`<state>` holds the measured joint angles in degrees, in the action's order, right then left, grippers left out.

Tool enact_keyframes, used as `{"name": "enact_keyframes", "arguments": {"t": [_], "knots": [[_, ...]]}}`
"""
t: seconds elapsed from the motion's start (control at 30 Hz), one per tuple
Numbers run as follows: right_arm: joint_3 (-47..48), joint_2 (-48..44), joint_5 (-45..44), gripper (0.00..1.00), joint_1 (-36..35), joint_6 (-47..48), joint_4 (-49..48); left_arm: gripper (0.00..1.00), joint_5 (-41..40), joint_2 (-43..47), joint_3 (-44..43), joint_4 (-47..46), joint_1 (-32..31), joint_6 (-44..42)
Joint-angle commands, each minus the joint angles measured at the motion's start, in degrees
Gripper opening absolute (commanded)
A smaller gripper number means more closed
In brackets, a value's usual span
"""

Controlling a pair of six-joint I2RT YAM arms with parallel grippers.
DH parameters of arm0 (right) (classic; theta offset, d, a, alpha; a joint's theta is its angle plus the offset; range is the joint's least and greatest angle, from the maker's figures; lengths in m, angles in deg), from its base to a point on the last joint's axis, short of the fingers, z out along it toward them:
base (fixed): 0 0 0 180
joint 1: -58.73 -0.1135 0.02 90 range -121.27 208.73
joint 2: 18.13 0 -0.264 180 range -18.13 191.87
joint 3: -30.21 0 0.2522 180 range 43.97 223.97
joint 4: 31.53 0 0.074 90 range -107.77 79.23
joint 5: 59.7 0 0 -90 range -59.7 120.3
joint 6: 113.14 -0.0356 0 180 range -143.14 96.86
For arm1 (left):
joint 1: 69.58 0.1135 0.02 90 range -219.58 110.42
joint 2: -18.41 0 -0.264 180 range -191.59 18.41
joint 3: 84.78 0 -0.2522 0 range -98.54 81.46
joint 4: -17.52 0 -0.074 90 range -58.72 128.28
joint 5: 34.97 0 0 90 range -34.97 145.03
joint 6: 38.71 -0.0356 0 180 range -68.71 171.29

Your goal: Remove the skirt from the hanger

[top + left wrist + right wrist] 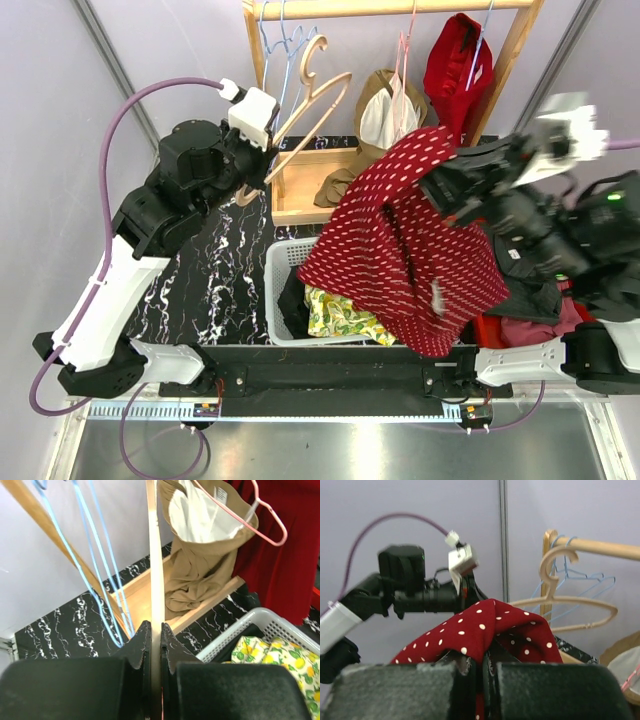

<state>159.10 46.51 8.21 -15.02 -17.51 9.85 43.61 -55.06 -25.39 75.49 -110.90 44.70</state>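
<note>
Red dotted skirt hangs bunched from the right gripper, pinched tight, over the basket and apart from the wooden hanger, which the left gripper clamps by its bar. Best to carry the cloth clear, grip firm, then lower it gently.

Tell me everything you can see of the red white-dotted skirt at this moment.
The red fabric skirt with white dots hangs bunched and creased from the right gripper, whose jaws are shut on a fold at its top. A dark inner side shows in the middle. It is clear of the pale wooden hanger, which the left gripper clamps off to the left. From above it drapes over the white plastic basket; contact cannot be told.
</note>
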Motion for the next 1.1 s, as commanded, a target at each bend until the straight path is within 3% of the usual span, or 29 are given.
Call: {"name": "enact_keyframes", "arguments": {"t": [0.0, 0.37, 0.63, 0.73, 1.07], "knots": [[-6.6, -0.7, -1.8, 0.0, 0.0, -0.8, -1.0, 0.0, -4.8, 0.5, -2.2, -6.5, 0.5, 0.3], [-21.5, -4.3, -5.8, 0.0, 0.0, -4.8, -4.2, 0.0, -8.9, -4.7, -5.7, -8.0, 0.5, 3.8], [-14.1, 2.9, -1.3, 0.0, 0.0, -4.0, -4.7, 0.0, -10.7, -11.2, -9.3, -9.1, 0.5, 4.0], [-15.4, 3.5, -1.7, 0.0, -0.1, -4.7, -4.9, 0.0, -10.8, -12.3, -11.0, -9.1, 0.6, 4.6], [-44.6, -3.8, -9.5, 0.0, 2.9, -16.6, -4.8, 0.0, -13.8, -16.9, -15.8, -5.6, 0.7, 6.2]]}}
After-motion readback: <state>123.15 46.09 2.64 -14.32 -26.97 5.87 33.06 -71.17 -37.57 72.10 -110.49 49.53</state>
